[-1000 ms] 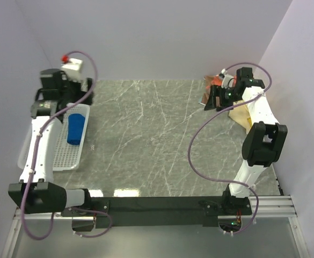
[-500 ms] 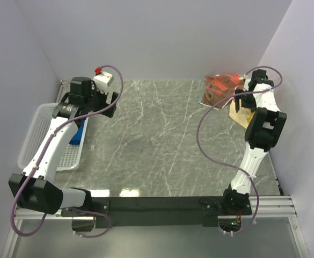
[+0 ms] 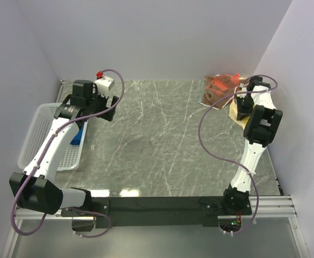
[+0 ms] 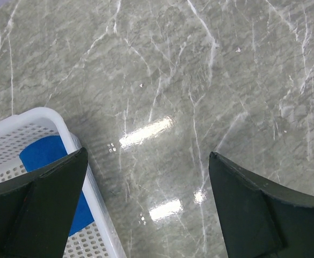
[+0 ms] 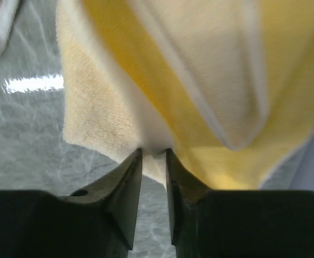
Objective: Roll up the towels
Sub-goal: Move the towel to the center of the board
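Bench point(image 3: 162, 140): grey marbled slab, with both arm bases bolted at its near edge.
Basket point(image 4: 65, 126): white plastic mesh, lying along the bench's left side.
Blue towel point(image 4: 44, 156): lies inside the basket; the top view shows only part of it beside the left arm.
Left pincer point(image 4: 147, 156): spread wide and holding nothing, above bare bench just beside the basket's corner.
Right pincer point(image 5: 154, 152): at the far right of the bench, fingers close together, pinching the edge of the yellow towel.
Yellow towel point(image 5: 210, 80): at the far right near the side wall, loosely folded, with its paler cream side showing.
Patterned towel point(image 3: 216, 88): brown and orange, bunched in the far right corner, just beside the yellow towel.
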Action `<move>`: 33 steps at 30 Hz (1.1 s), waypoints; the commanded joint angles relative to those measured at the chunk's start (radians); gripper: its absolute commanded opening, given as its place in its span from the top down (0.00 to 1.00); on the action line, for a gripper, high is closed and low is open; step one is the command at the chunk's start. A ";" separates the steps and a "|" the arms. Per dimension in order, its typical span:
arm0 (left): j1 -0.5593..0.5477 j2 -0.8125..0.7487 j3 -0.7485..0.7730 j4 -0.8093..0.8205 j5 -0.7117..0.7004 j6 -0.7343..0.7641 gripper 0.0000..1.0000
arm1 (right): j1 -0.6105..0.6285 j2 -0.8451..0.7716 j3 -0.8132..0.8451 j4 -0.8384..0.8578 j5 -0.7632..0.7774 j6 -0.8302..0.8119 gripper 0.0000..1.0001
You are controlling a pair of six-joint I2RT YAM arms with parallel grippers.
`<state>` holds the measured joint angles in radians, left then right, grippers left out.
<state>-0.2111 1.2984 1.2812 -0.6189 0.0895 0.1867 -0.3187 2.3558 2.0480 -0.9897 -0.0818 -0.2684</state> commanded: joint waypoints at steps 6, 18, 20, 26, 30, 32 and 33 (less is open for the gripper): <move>-0.002 -0.042 0.078 -0.022 0.039 -0.038 0.01 | 0.009 -0.132 -0.193 -0.155 -0.258 -0.040 1.00; 0.007 -0.034 0.050 -0.008 0.235 -0.166 0.01 | 0.570 -0.517 -0.570 0.070 -0.630 0.086 1.00; 0.013 -0.039 0.050 0.008 0.286 -0.214 0.00 | 0.711 -0.489 -0.508 0.115 -0.686 0.148 0.99; 0.118 -0.073 0.049 0.016 0.400 -0.270 0.01 | 0.729 -0.438 -0.316 0.033 -0.723 0.106 0.41; 0.115 -0.057 -0.017 0.007 0.432 -0.225 0.03 | 0.609 -0.524 -0.420 0.024 -0.551 0.026 0.48; 0.102 -0.044 -0.052 0.015 0.455 -0.213 0.08 | 0.567 -0.538 -0.457 0.011 -0.477 -0.027 0.52; 0.078 -0.021 -0.057 0.012 0.451 -0.198 0.12 | 0.534 -0.543 -0.503 0.017 -0.411 -0.037 0.56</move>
<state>-0.1017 1.2583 1.2503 -0.6235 0.4767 -0.0383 0.2855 1.8763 1.6131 -0.9367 -0.6651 -0.2276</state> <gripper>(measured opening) 0.905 0.463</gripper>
